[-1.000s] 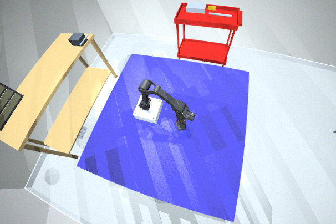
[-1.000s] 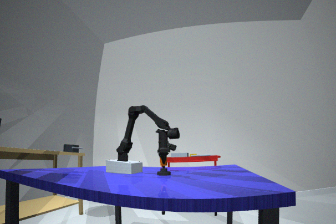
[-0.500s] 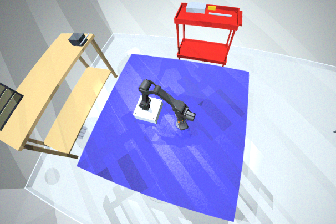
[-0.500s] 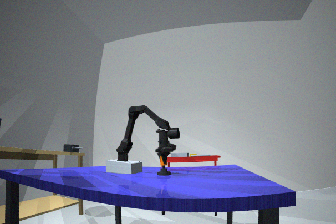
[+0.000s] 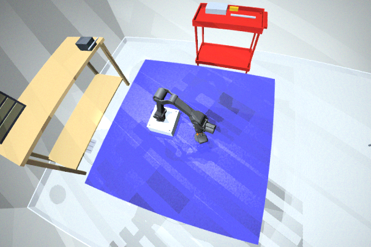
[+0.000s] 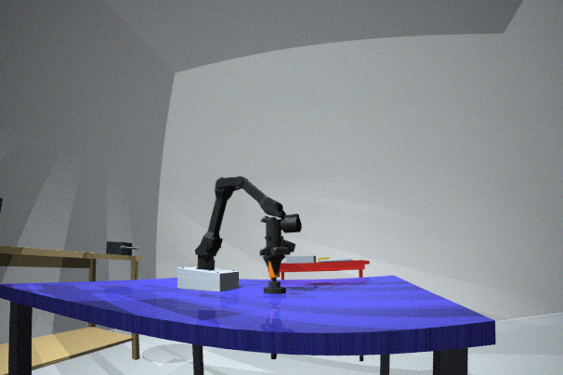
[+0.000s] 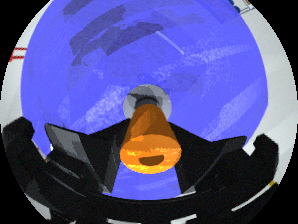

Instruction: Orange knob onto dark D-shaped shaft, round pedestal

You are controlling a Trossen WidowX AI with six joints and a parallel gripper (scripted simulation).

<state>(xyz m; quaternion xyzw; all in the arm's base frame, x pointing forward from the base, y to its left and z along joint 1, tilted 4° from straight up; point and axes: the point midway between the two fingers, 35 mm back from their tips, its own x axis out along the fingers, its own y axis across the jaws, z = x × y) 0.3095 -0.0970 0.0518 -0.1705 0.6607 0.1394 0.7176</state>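
My gripper (image 5: 199,136) (image 6: 272,266) (image 7: 150,156) is shut on the orange knob (image 6: 271,269) (image 7: 150,141) (image 5: 196,133) and holds it upright, pointing down. The knob hangs right over the round dark pedestal (image 6: 274,290) (image 7: 164,102) on the blue table (image 5: 202,171) (image 6: 353,316). In the side view the knob's lower end sits at the top of the short shaft (image 6: 274,281), above the pedestal's base. In the wrist view the knob covers only part of the dark shaft; the rest shows past its far end, with the grey pedestal around it. The shaft's flat side is hidden.
The arm's white base block (image 5: 166,125) (image 6: 207,278) stands on the table left of the pedestal. A red cart (image 5: 229,33) (image 6: 325,265) stands beyond the table's far edge. A wooden bench (image 5: 49,101) (image 6: 37,256) stands to the left.
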